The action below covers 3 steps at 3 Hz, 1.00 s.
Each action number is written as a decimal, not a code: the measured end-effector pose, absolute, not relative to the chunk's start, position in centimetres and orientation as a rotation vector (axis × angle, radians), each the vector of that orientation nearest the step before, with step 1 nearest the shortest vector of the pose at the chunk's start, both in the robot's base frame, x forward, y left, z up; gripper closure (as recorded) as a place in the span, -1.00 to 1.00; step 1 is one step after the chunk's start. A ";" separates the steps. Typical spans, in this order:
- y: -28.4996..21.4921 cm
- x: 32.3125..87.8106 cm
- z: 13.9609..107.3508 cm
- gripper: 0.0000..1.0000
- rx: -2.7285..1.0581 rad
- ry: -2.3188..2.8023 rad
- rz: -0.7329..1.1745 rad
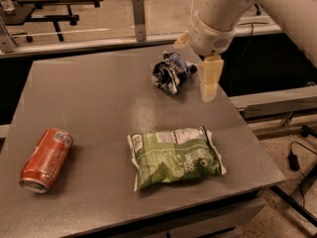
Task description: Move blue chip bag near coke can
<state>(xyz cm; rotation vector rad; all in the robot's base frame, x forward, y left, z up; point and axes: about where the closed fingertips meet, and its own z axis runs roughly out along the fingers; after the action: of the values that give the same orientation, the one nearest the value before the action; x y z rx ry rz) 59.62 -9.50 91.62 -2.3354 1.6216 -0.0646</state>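
The blue chip bag [171, 72] is a small crumpled dark blue bag lying at the back middle of the grey table [94, 98]. The coke can [47, 158] lies on its side at the front left, far from the bag. My gripper [197, 69] hangs from the white arm just right of the blue bag, above the table's back right part. It is open and empty. One cream finger [210, 78] points down beside the bag; the other is mostly hidden behind the wrist.
A larger flat green chip bag [176, 155] lies at the front middle of the table, between the can and the right edge. A metal rail and glass partition [138, 14] run behind the table. Cables lie on the floor [297, 157] at the right.
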 end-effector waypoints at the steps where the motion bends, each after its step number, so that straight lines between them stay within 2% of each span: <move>1: -7.7 62.4 90.1 -1.00 -2.419 1.494 -0.064; 3: -5.8 65.6 87.9 -1.00 -2.516 1.316 -0.102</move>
<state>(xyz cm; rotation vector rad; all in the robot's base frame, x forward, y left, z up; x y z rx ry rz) 65.55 -5.79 87.91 -2.5158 1.3156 -0.1021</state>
